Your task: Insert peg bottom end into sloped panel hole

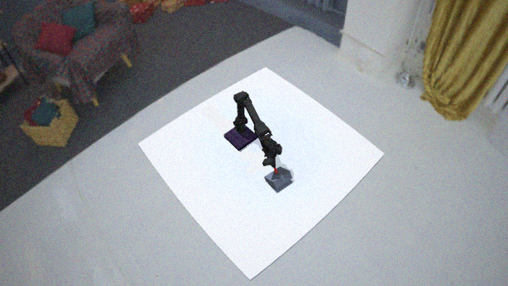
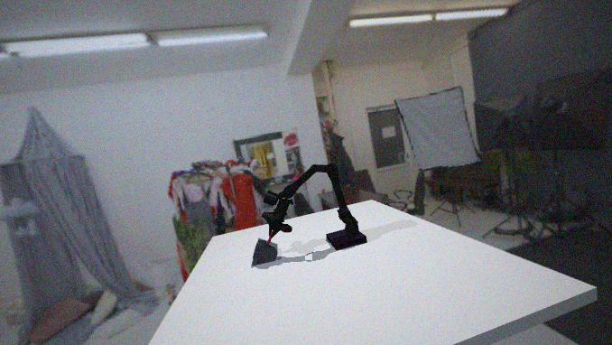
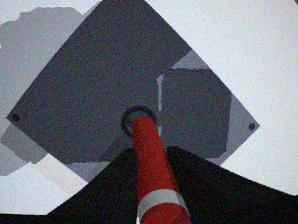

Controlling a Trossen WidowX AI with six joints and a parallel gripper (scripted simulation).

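My gripper [image 1: 274, 165] [image 2: 272, 231] [image 3: 151, 157] is shut on the red peg [image 1: 276, 171] [image 2: 270, 238] [image 3: 150, 159], a round rod with a light grey band. The sloped panel [image 1: 279, 184] [image 2: 264, 255] [image 3: 90, 85] is a dark grey block on the table. In the wrist view its hole has a dark ring [image 3: 124, 121] around it, and the peg's bottom end covers the lower right part of the ring and hole. Whether the tip is just inside the hole or just above it cannot be told; most of the peg is outside.
The arm's dark purple base [image 1: 236, 141] [image 2: 339, 241] stands on the white table [image 1: 240, 232] [image 2: 361, 293] behind the panel. Two small dark dots [image 3: 15, 117] [image 3: 252, 126] mark the panel's side corners in the wrist view. The arm's shadow falls across the panel and table.
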